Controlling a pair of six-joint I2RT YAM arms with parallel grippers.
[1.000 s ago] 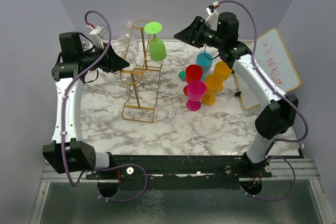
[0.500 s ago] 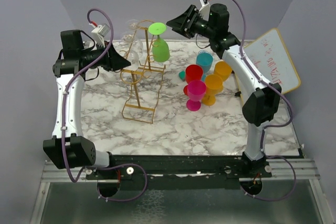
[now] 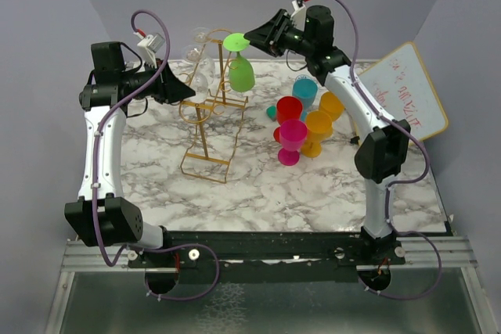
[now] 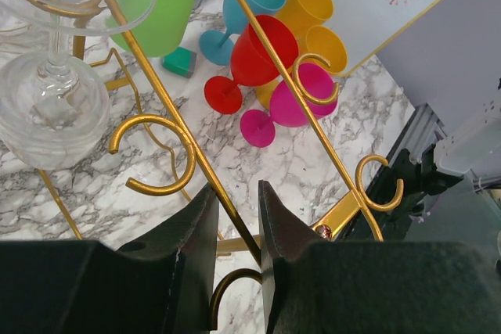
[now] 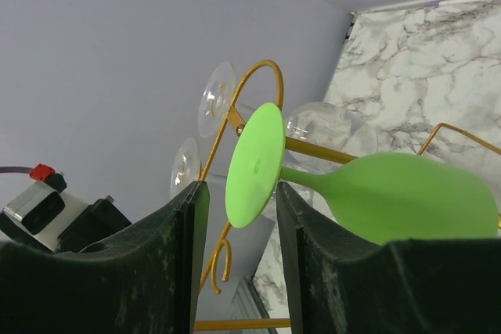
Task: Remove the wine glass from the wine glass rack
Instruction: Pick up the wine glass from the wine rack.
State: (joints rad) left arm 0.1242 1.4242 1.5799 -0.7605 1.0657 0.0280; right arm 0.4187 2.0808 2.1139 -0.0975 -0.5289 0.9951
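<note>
From above, the wine glass rack (image 3: 202, 127) stands on the bench (image 3: 258, 185) toward its far left corner. The green wine glass (image 3: 241, 74) hangs upside down from it near the far edge. My right hand (image 3: 249, 37) is level with the glass's foot, and my left hand (image 3: 182, 91) is against the rack's near-left side.

On the left wrist camera, the left hand (image 4: 236, 189) has its fingers close either side of a gold rod of the rack (image 4: 191, 154). I cannot tell whether they pinch it. Clear glasses (image 4: 51, 107) hang beside the green bowl (image 4: 153, 5).

On the right wrist camera, the right hand (image 5: 240, 185) is spread, its fingers straddling the foot (image 5: 252, 163) edge-on. The stem and bowl (image 5: 399, 193) run away to the right, past the rack's top loop (image 5: 268, 62).

The glass looks like light, stiff, smooth plastic, so I expect it to slip rather than break. I'd pinch the flat foot across its faces, close to the stem. The wire rack looks tippy, so I'd slide the glass out gently.
</note>
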